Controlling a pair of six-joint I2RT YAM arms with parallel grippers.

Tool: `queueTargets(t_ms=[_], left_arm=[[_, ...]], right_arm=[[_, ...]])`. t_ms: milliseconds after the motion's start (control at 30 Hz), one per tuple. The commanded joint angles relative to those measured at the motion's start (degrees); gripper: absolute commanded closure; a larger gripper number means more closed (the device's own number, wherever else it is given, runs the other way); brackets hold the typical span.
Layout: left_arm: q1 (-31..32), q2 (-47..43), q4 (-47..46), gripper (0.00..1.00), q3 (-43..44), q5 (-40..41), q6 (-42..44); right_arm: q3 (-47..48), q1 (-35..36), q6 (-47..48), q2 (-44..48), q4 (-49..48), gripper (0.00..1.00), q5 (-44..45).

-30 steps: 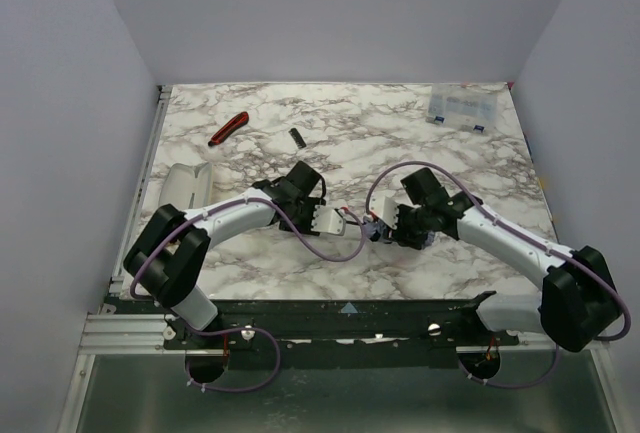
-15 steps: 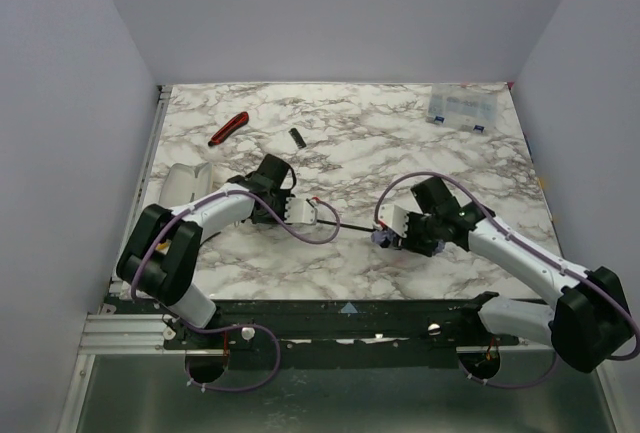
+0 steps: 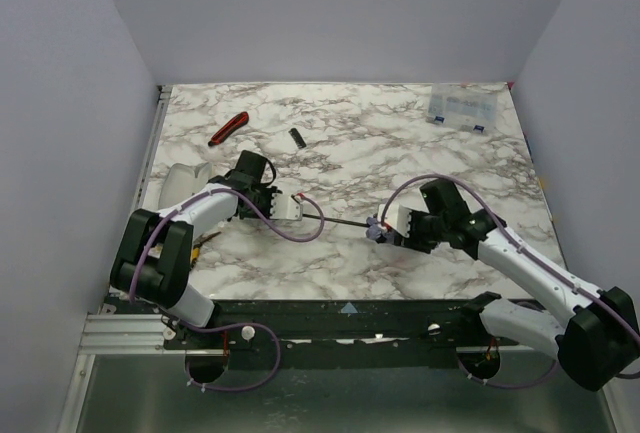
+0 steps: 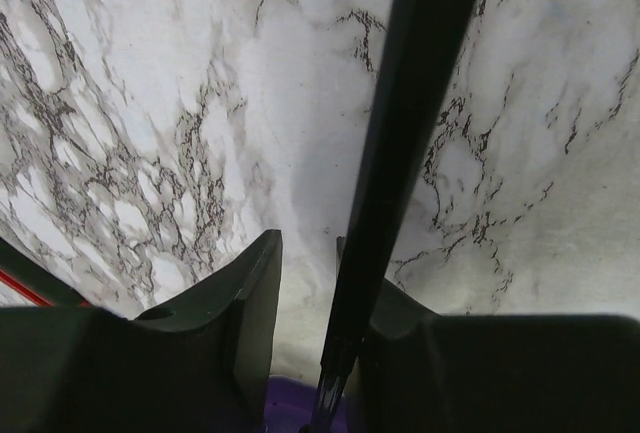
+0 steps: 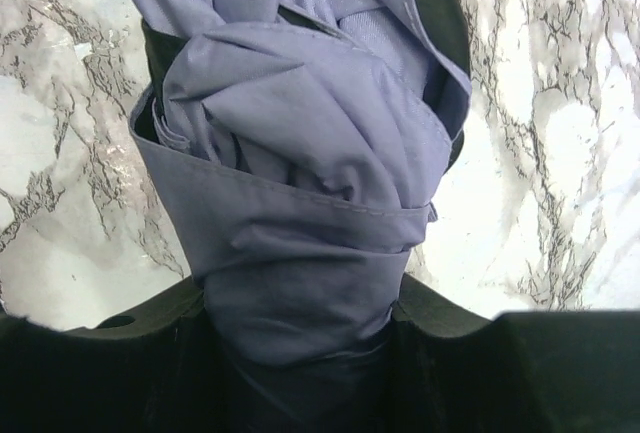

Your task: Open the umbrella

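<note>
the right gripper [image 3: 382,230] squeezes the umbrella [image 5: 300,213] by its bundled lavender fabric, low over the table [image 3: 430,153] centre. toward 9 o'clock, the left gripper [image 3: 296,207] seems to pinch the small handle [image 4: 290,415], with the shaft [image 4: 400,153] running out between its fingers [image 4: 240,323]. pull straight along the shaft, with firm grips and no twisting. the long axis lies 9-to-3 o'clock, handle at 9.

Soft, even light from overhead keeps the marble desk [image 3: 400,153] bright, with only faint, short shadows lying on it. The top view is sharp across the desk. Close to the left wrist lens the shaft [image 4: 405,153] is soft-edged and throws a pale shadow on the desk; the umbrella [image 5: 300,203] fabric is crisp, the desk behind it nearly washed white.
</note>
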State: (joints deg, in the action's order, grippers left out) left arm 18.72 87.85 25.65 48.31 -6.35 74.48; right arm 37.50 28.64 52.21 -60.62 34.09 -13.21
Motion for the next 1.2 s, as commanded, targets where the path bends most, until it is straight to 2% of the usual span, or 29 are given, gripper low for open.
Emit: queueTargets(t_ms=[0,167,333,400,467,533,567,633,667,767,933,1067,1167], left_arm=[[-6.76,-1.21,0.97,0.72,-0.78,9.70,3.70],[-3.24,-0.87,4.86,0.72,5.06,8.36,-1.73],[3.75,-1.15,10.26,0.59,13.53,4.35,-8.17],[6.85,-1.84,12.02,0.51,15.76,2.68,-9.11],[9.58,-3.25,11.89,0.38,17.11,0.76,-10.51],[10.76,-4.65,12.97,0.29,19.72,-2.67,-12.77],[10.96,-5.22,13.38,0.15,21.70,-4.81,-14.36],[10.94,-6.04,15.00,0.10,26.33,-9.37,-19.11],[10.90,-6.56,15.78,0.02,28.40,-11.68,-21.27],[9.82,-10.06,13.80,0.02,32.52,-17.23,-29.96],[7.17,-18.57,7.52,0.02,33.20,-26.56,-41.98],[6.79,-25.92,-3.65,0.02,30.60,-24.83,-56.23],[6.21,-28.37,-6.42,0.02,29.86,-22.20,-65.14]], right_arm=[[-2.55,-2.89,3.00,2.32,12.42,1.00,5.49],[0.95,-2.89,1.01,-2.31,13.36,1.00,0.82],[7.62,-2.91,-2.41,-10.27,13.47,1.00,-4.23],[9.66,-2.87,-4.18,-12.42,12.61,1.00,-6.18],[11.38,-2.90,-5.60,-13.75,12.13,1.00,-7.86],[12.75,-2.90,-7.23,-14.88,11.76,1.00,-9.33],[13.18,-2.89,-7.98,-15.15,11.81,1.00,-10.23],[13.48,-2.89,-10.23,-15.42,10.87,1.00,-11.37],[13.70,-2.90,-11.32,-15.34,10.45,1.00,-11.92],[14.88,-2.97,-15.16,-15.08,9.43,1.00,-14.45],[20.44,-3.59,-21.22,-13.54,8.36,1.00,-23.54],[24.40,-3.90,-32.87,-11.78,0.61,1.00,-28.73],[26.57,-3.94,-43.80,-11.02,-7.94,1.00,-30.72]])
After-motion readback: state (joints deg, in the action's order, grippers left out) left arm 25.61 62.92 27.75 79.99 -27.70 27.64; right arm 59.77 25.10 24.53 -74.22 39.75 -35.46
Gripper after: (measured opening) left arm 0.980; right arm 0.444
